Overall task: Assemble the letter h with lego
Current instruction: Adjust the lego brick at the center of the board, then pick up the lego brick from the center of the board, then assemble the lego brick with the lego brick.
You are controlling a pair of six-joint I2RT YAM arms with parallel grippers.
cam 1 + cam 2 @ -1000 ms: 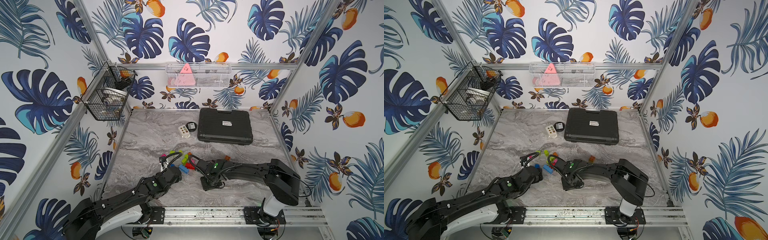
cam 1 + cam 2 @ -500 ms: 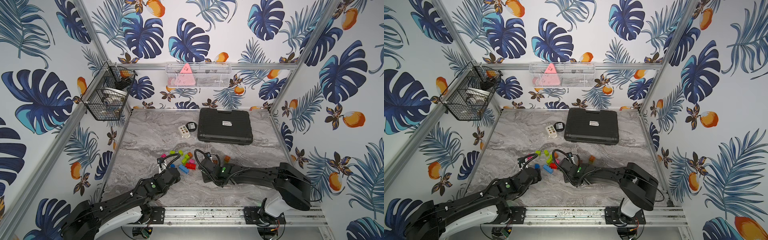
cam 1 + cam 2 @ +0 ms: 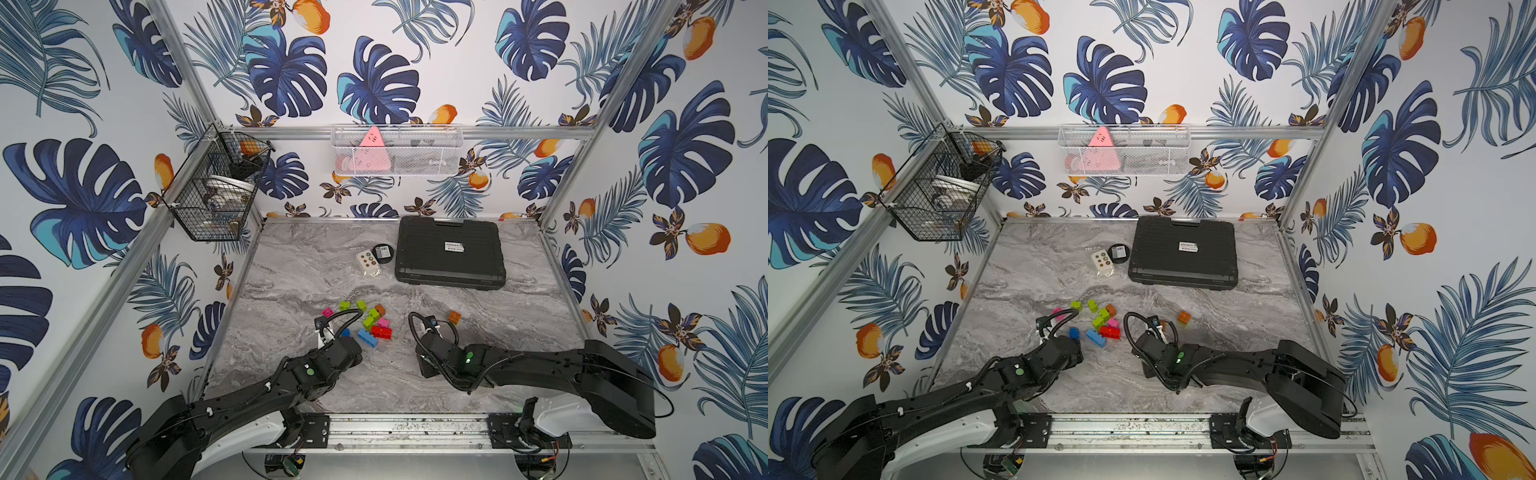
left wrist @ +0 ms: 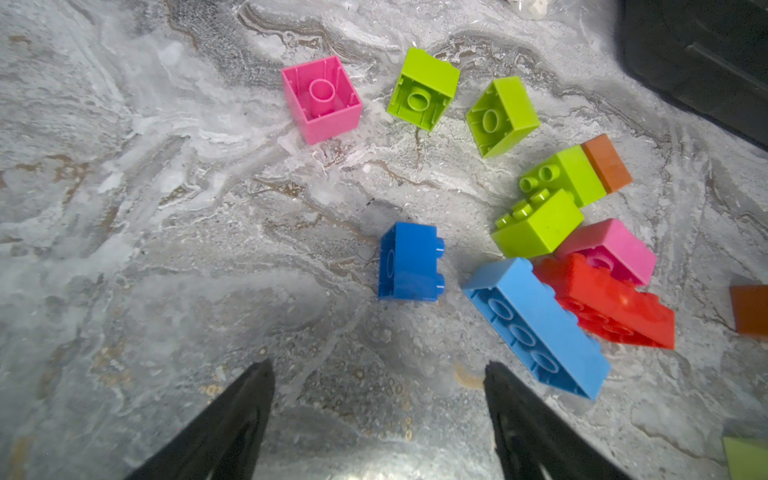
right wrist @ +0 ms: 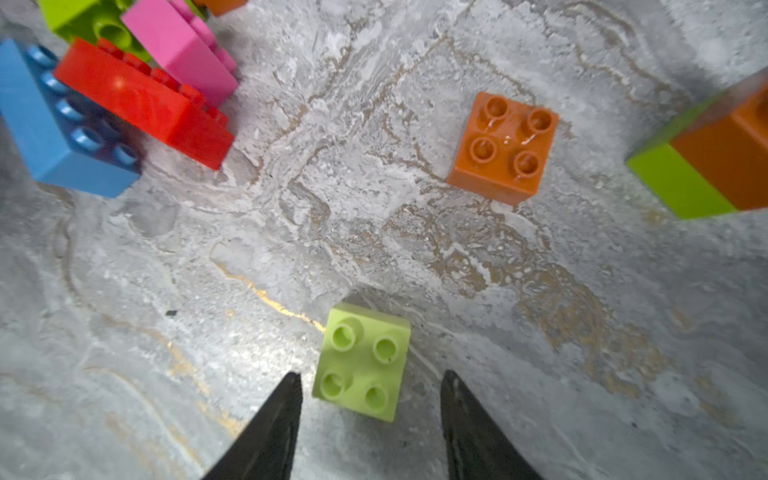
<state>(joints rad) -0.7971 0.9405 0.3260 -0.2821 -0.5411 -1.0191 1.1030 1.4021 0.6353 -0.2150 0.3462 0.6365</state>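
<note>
At three o'clock of the lego pile (image 3: 368,321), your right gripper (image 5: 372,375) straddles, jaws apart, a likely light, rigid lime-green square plastic brick (image 5: 360,358); pinch its flat sides.

You look steeply down from high at the front over the whole counter (image 3: 291,270) in both top views. Each wrist camera sits close above it, looking past its jaws. Both wrist views share the red brick (image 4: 611,307), also here (image 5: 137,99).

Robot test cell, lab-type rig. Aluminium frame (image 3: 519,132) boxes in a marble-print worktop (image 3: 519,332). Leaf-print panels (image 3: 436,50) serve as walls. Two black robot arms (image 3: 552,365) sit on a front rail (image 3: 407,428). Wire basket (image 3: 208,199) and mesh tray (image 3: 415,158) hang from the frame.
</note>
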